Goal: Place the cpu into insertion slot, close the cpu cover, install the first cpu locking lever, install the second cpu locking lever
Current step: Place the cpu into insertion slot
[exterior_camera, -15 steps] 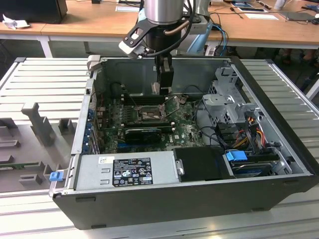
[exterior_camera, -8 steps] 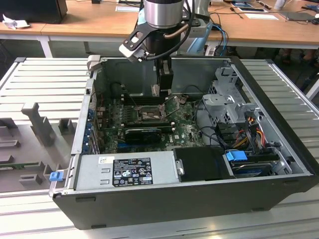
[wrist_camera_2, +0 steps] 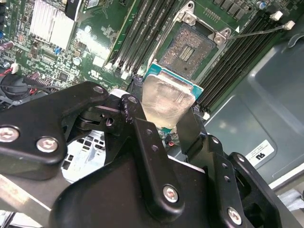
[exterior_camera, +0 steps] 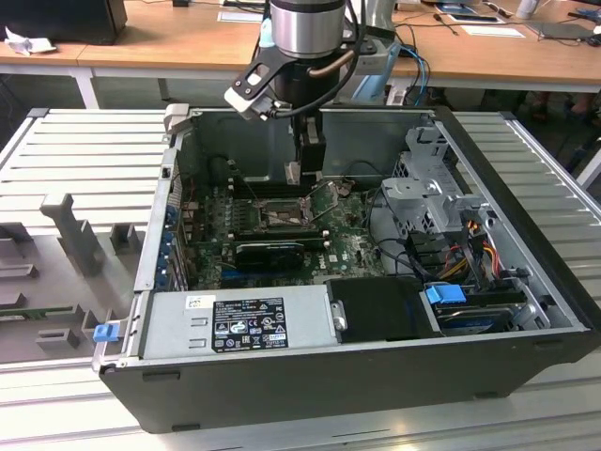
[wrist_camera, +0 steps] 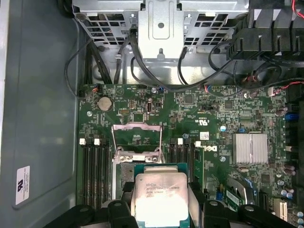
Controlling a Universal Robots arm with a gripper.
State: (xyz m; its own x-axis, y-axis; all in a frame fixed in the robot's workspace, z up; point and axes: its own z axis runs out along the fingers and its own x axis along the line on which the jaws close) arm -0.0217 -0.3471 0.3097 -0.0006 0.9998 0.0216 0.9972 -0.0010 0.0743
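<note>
**Tabletop** point(exterior_camera: 84, 141): ribbed metal surface. It carries your work.

**Computer case** point(exterior_camera: 376, 376): tower laid on its side with the side panel off, so you can reach straight in.

**Motherboard** point(wrist_camera: 209, 109): green board on the case floor. It holds every part of the task.

**Tool** point(wrist_camera_2: 164, 118): black two-finger unit lowered into the case over the board. It is clenched on the cpu, one finger on each of two opposite edges.

**Insertion slot** point(wrist_camera_2: 190, 47): square dark socket. Its contact field is bare in the second wrist view, so you have nothing seated in it.

**Cpu cover** point(wrist_camera: 136, 126): windowed metal frame, swung up and clear of the slot. The closing step is not done.

**Cpu** point(wrist_camera: 159, 194): pale metal face toward both wrist cameras. It hangs in the tool above the board, just beside the slot and apart from it.

**Locking lever** point(wrist_camera_2: 259, 32): thin wire arm, standing out from the socket and unlatched. You cannot tell where the other lever lies.

**Progress**: by these views, you have none of the four steps complete. The first is under way, with the chip carried close to its socket.
</note>
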